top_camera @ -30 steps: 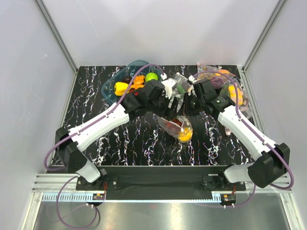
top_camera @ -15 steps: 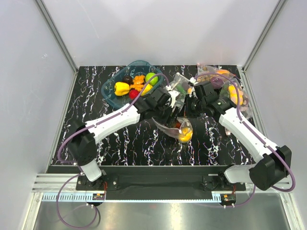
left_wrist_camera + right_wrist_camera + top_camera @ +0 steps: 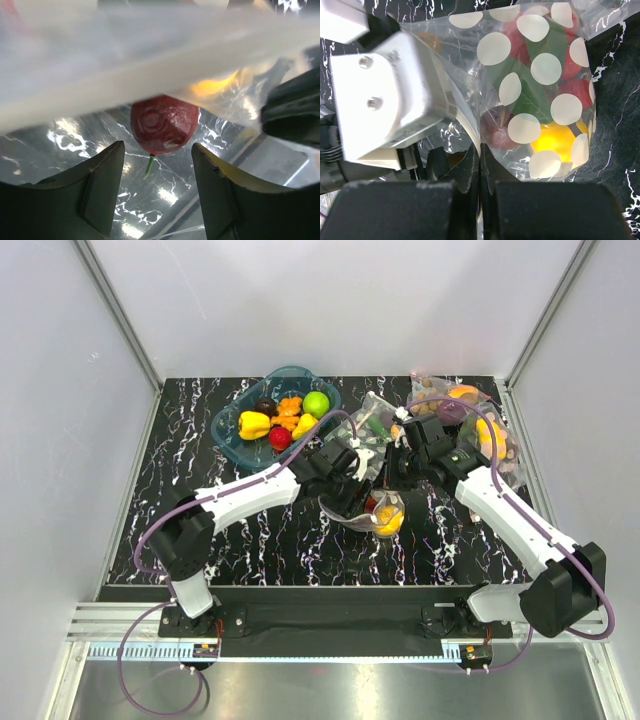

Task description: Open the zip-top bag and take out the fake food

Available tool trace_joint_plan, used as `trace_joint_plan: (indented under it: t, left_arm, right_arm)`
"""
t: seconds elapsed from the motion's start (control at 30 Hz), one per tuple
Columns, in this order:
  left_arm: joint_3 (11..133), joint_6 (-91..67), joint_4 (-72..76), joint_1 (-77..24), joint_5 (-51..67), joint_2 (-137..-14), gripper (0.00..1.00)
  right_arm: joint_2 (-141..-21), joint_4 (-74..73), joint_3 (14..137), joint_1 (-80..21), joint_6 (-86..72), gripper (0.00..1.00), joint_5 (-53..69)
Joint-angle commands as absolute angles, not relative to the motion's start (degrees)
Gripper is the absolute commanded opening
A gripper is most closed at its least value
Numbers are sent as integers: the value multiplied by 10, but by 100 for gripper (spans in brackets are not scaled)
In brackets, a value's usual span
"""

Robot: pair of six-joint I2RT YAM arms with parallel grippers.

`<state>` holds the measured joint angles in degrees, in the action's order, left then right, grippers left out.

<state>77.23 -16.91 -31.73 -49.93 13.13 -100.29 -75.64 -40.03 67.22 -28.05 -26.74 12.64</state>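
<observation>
Limp, slippery clear polka-dotted plastic zip-top bag [image 3: 535, 75] pinched at its rim by clenched right jaws; left jaws spread, facing light, slick dark-red plastic plum [image 3: 164, 122], probably best gripped across its middle.

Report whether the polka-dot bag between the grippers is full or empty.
Not empty: through the zip-top bag, red berries, a yellow piece and a dark red plum show inside.

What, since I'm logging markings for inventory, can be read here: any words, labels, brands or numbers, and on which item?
No readable text in any view.
zip-top bag: only white polka dots, no lettering.
small orange tag below the left arm's base: too small to read.
</observation>
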Motion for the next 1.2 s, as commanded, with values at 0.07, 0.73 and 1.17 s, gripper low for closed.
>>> trace_joint_plan:
  t: [0.07,0.73,1.17]
  left_arm:
    - [755,-175,-282,-506,166,-1015,63]
    - [766,-194,-239,-510,207,-1066,33]
    - [833,-194,-297,-504,198,-1005,26]
  right_arm:
    - [-733,-383,664,-277,-276,0,113]
    - [-741,-381,664,-277,-269,0,113]
    - [-743,-421,678,-279,-257,0,76]
